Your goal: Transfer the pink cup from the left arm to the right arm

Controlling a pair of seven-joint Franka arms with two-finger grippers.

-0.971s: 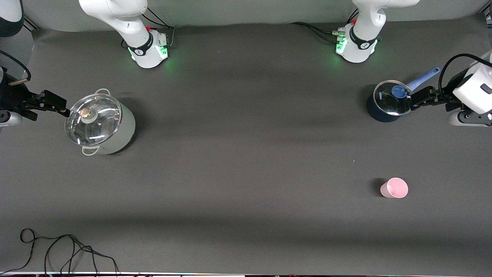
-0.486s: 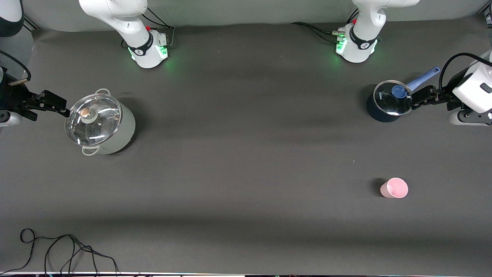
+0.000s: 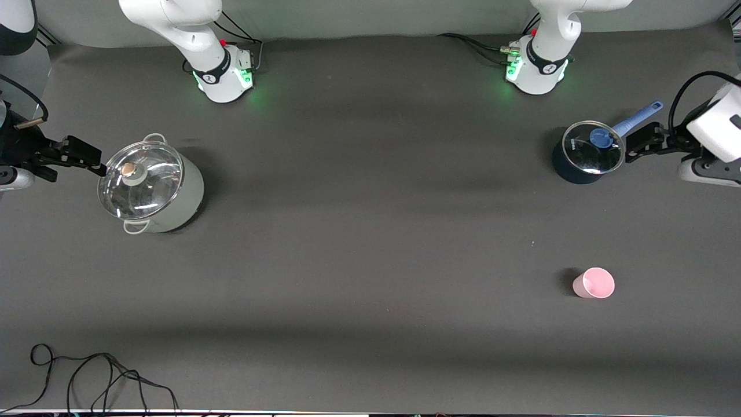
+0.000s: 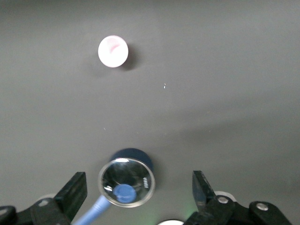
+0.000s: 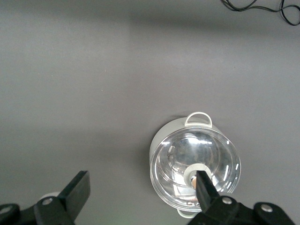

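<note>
The pink cup point(image 3: 594, 283) is seen standing upright on the dark bench point(image 3: 370, 231), mouth up, toward the left arm's end and nearer to the front camera than everything else there. Nothing touches it. In the left wrist view the cup point(image 4: 113, 51) is shown from above, well apart from the fingers.

Farther from the front camera than the cup, a small dark-blue saucepan point(image 3: 582, 156) is placed, covered by a glass lid point(image 3: 592, 147) with a blue knob, its blue handle point(image 3: 637, 119) pointing away from the camera toward the bench edge.

The left end effector point(image 3: 641, 143) is held up in the air just beside the saucepan, over the bench near the handle. Its two fingers are spread wide apart, as shown in the left wrist view point(image 4: 140, 190), and nothing is held between them.

Toward the right arm's end, a large grey-white pot point(image 3: 153, 188) with two loop handles is set, closed by a glass lid point(image 3: 140, 172) with a round knob. The right end effector point(image 3: 78, 155) hangs high in the air, well above that pot; its fingers are likewise parted with nothing gripped, as seen in the right wrist view point(image 5: 143, 192).

A loose black cable point(image 3: 98, 376) lies coiled on the bench at the edge nearest the front camera, at the right arm's end.
</note>
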